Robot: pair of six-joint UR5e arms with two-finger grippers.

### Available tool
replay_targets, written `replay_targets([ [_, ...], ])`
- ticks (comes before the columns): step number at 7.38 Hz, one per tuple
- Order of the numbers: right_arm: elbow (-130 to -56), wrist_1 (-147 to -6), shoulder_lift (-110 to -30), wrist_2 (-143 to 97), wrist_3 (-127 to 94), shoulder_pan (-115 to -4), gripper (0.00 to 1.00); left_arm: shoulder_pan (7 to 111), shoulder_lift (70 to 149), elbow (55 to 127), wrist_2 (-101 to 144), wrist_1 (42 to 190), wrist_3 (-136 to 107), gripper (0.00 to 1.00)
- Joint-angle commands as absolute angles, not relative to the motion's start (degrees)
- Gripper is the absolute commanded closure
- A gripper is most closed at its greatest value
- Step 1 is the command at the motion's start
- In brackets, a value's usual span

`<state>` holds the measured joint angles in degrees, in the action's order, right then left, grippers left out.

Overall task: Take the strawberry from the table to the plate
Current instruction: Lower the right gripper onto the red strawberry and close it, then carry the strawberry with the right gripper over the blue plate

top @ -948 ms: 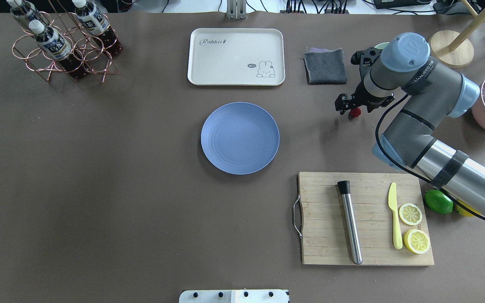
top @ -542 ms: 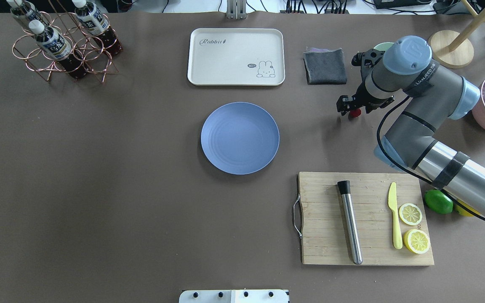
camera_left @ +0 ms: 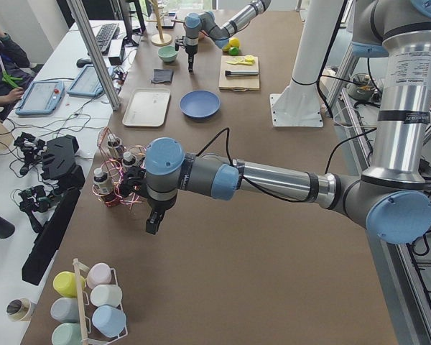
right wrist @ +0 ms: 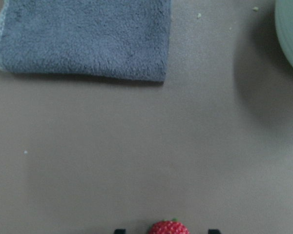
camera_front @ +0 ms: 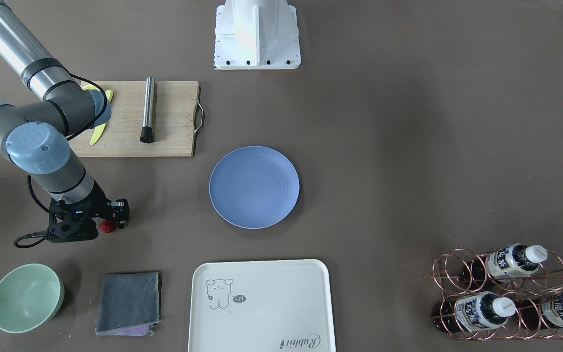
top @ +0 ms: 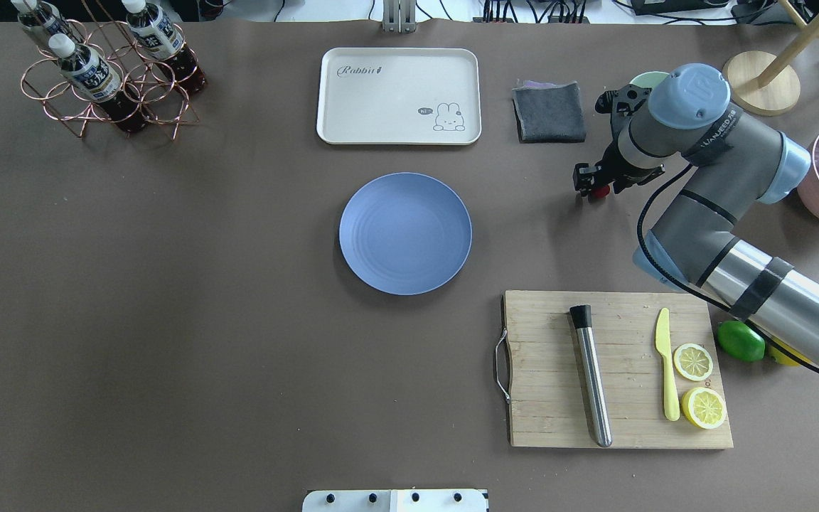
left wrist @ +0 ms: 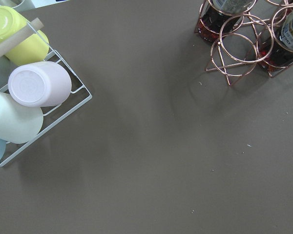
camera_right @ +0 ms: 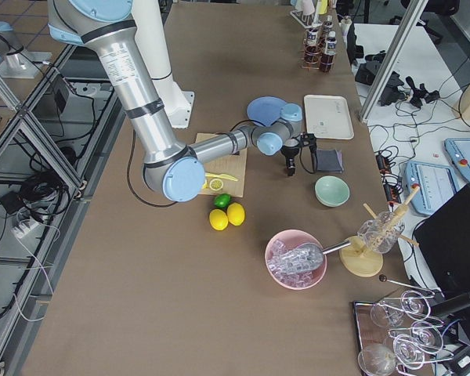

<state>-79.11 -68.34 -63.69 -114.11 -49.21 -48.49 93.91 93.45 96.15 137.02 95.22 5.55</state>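
I saw the right gripper [top: 594,186] down low over the table [top: 168,320], on the robot's right side, with its jaws apart. In the right wrist view, two black fingertips [right wrist: 118,231] stood one on each side of the strawberry [right wrist: 168,228]. A strip of bare table showed between each tip and the berry, and neither tip touched it. The strawberry was small, red and bumpy, and it sat on the table between the tips. The blue plate [top: 405,233] lay flat near the table's middle, well apart from the berry. Beyond the strawberry, away from the robot, lay a folded grey cloth [right wrist: 83,36], with a pale green bowl [camera_front: 26,297] beside it. A wooden cutting board [top: 544,370] lay nearer the robot. The left gripper [camera_left: 152,224] showed only in the exterior left view, hanging above the table near a copper bottle rack [camera_left: 115,183]. I could not tell whether its jaws were apart or together.
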Motion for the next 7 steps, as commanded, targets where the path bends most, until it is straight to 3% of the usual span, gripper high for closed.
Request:
replay_targets([
  [1,-79.36,-68.03,-63.20,-114.34,-49.39,-48.69,1.00,93.87,93.52,96.15,137.11,95.19,5.45,0.03],
  [5,-87.08,-79.85,-56.28,-121.02,-56.02,-52.56,1.00,93.96,93.43,96.07,138.25,95.01,5.36,0.02],
  [7,-86.75,-82.44,-50.91,-118.41,-66.85,-46.35,1.00,94.04,93.25,95.63,138.16,94.75,5.36,0.02],
])
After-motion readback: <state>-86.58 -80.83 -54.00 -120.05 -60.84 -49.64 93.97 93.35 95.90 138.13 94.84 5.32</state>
